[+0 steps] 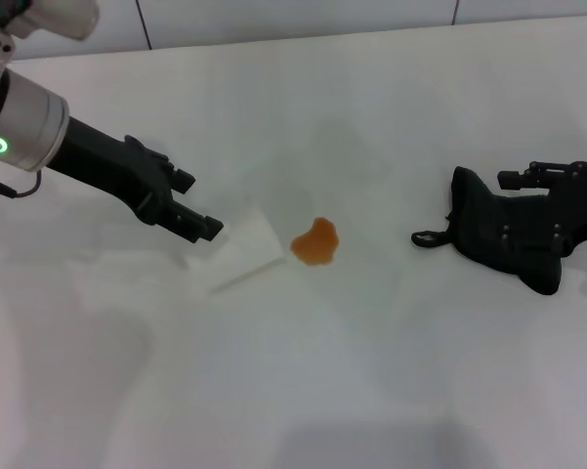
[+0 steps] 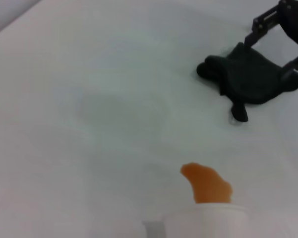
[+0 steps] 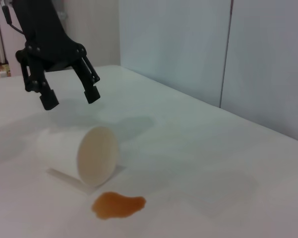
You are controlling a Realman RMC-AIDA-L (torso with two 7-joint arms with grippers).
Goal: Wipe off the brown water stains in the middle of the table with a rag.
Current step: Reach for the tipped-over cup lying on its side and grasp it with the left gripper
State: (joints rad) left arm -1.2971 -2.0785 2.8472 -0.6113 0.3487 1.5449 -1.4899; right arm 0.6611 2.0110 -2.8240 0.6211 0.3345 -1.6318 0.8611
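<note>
The brown water stain [image 1: 315,242] is a small orange-brown puddle in the middle of the white table [image 1: 352,391]. It also shows in the left wrist view [image 2: 206,184] and the right wrist view [image 3: 118,206]. A white paper cup [image 1: 246,250] lies on its side just left of the stain, mouth toward it [image 3: 84,153]. My left gripper [image 1: 205,228] hovers open just above the cup's closed end [image 3: 71,98]. A black rag [image 1: 479,223] lies at the right [image 2: 238,79]. My right gripper [image 1: 539,223] rests at the rag, its fingers spread around its far edge [image 2: 268,57].
A grey panelled wall [image 1: 293,20] runs along the table's far edge. The cup's rim [image 2: 208,220] sits at the near edge of the left wrist view, next to the stain.
</note>
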